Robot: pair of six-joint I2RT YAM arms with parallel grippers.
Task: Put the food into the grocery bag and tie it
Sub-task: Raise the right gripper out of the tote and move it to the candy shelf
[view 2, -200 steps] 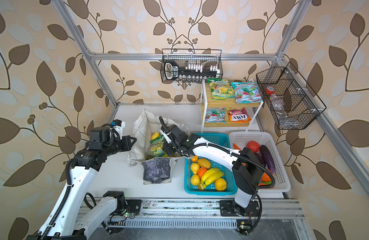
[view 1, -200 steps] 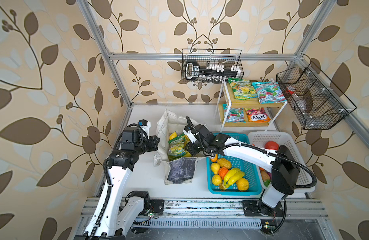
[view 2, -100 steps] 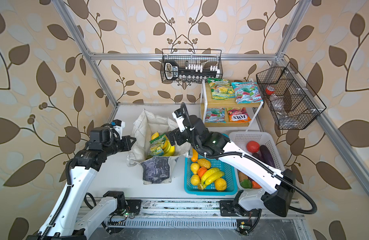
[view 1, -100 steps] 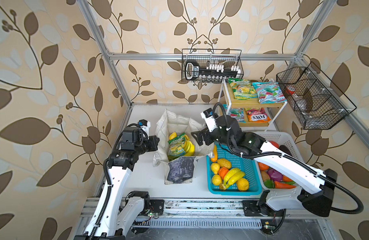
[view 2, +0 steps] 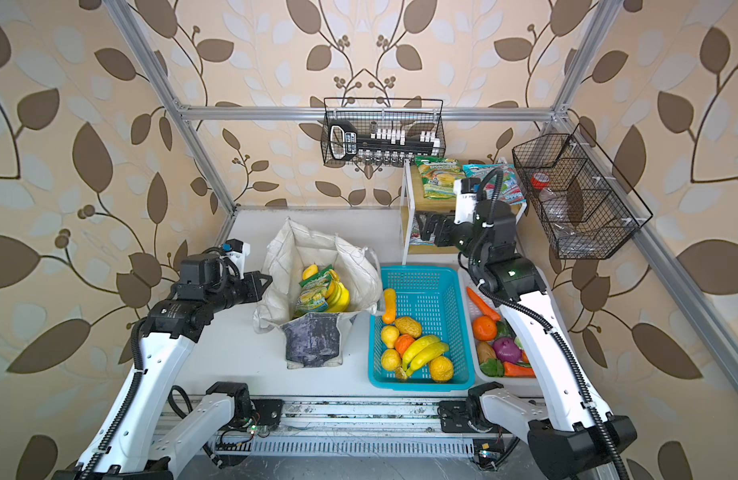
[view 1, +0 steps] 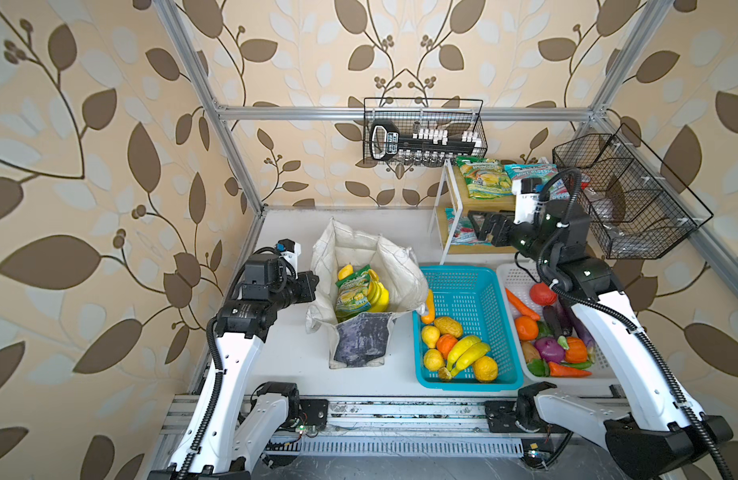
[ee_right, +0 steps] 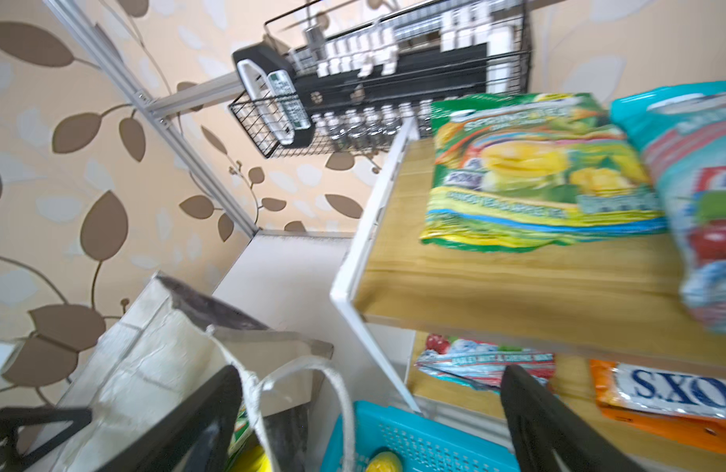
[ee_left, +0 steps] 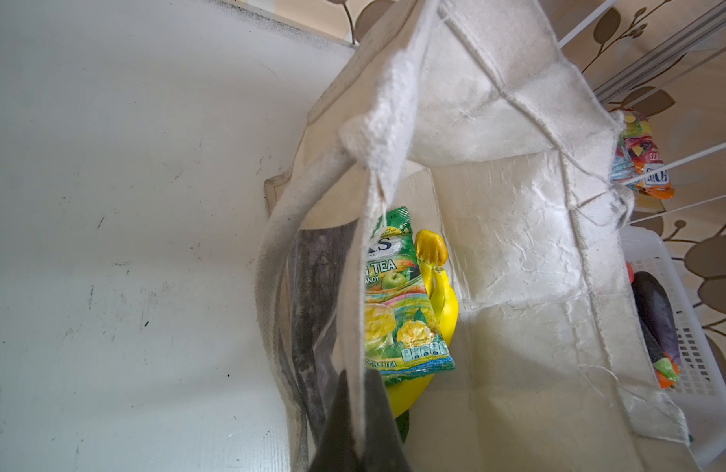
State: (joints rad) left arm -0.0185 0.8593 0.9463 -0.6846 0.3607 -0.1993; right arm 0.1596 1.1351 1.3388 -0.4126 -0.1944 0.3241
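The left gripper [view 1: 312, 286] clamps the floppy off-white cloth grocery bag [view 1: 400, 266] by its edge. The right gripper [view 1: 479, 227] gapes wide and empty beside the white-framed wooden shelf [view 1: 485, 204].

right arm: a second ago I had it reaching across into the mouth of the grocery bag [view 1: 400, 270]. Half a second ago it was above the bag's right rim. Now it's swung back to the shelf rack [view 1: 444, 216].
right gripper [view 1: 479, 227]: now in front of the rack's lower shelf, near the teal-red packet [view 1: 460, 230], well apart from the bag.
right jaws: part closed a second ago, spread wide now, nothing between them.
banana bunch [view 1: 377, 293]: hidden under the gripper before; now lies in the bag against the green packet [view 1: 352, 293].
turquoise basket [view 1: 462, 286]: arm no longer crosses it.
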